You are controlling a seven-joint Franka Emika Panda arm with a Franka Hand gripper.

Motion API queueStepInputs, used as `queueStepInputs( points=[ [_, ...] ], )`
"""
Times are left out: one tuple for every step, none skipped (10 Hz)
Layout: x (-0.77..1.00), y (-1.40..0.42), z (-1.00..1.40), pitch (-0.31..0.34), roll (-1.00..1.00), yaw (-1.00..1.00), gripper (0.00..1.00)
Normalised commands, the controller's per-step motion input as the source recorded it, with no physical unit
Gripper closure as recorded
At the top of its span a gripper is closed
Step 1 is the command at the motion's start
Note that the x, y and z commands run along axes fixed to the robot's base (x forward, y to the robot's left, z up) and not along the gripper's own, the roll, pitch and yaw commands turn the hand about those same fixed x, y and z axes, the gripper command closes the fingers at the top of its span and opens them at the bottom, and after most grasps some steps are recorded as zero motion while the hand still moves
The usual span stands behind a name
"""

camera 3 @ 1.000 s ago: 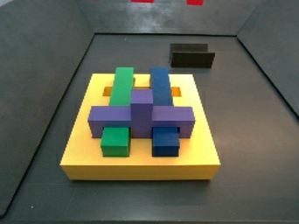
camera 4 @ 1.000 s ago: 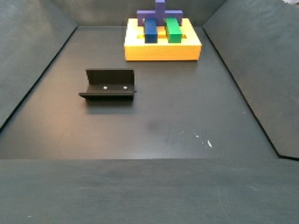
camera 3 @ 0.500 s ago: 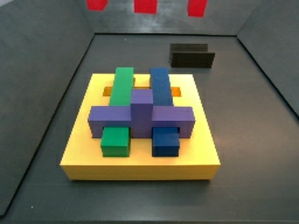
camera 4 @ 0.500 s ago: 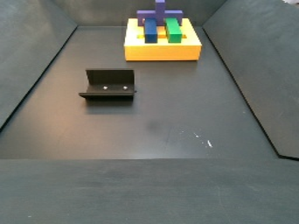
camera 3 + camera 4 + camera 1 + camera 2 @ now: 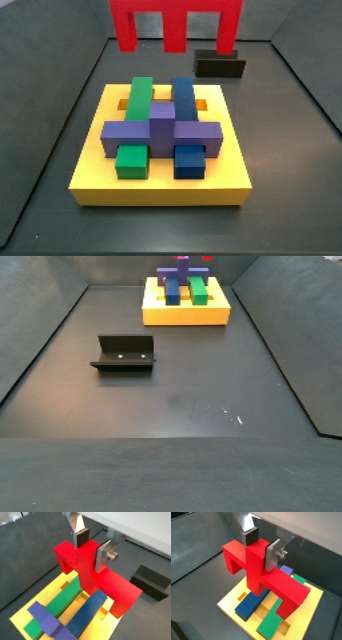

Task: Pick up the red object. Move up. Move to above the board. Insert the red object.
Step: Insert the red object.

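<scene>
In both wrist views the red object (image 5: 93, 572) (image 5: 261, 569) is seen clamped by its central tab in the gripper (image 5: 91, 546) (image 5: 260, 546), above the board (image 5: 37, 602) (image 5: 301, 614). Stiff, light and smooth it is judged. In a side view it (image 5: 175, 24) is carried high at the far end.

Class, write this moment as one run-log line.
gripper: shut on bright red arch-shaped block | position: above yellow slotted board | insertion: not yet done | fixture: on floor, apart

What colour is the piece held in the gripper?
Bright red; the red object in the gripper shows best in a wrist view.
</scene>
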Motion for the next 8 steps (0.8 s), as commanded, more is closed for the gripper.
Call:
queueStepInputs(
  points=[
    [0.00,0.00,-0.44,-0.114,0.34,0.44,1.00],
    [0.00,0.00,-0.48,-0.154,0.33,0.52,1.00],
    [0.00,0.00,-0.49,-0.176,0.32,0.53,1.00],
    [0.00,0.02,-0.61,-0.124,0.12,0.23,1.00],
    [-0.06,0.05,-0.51,-0.071,0.00,0.00,1.00],
    [-0.06,0.00,-0.35,-0.036,-0.14,0.00,1.00],
    [-0.12,0.00,-0.31,-0.026,-0.15,-0.02,1.00],
    [-0.15,0.00,-0.21,-0.007,-0.10,-0.03,1.00]
  ],
)
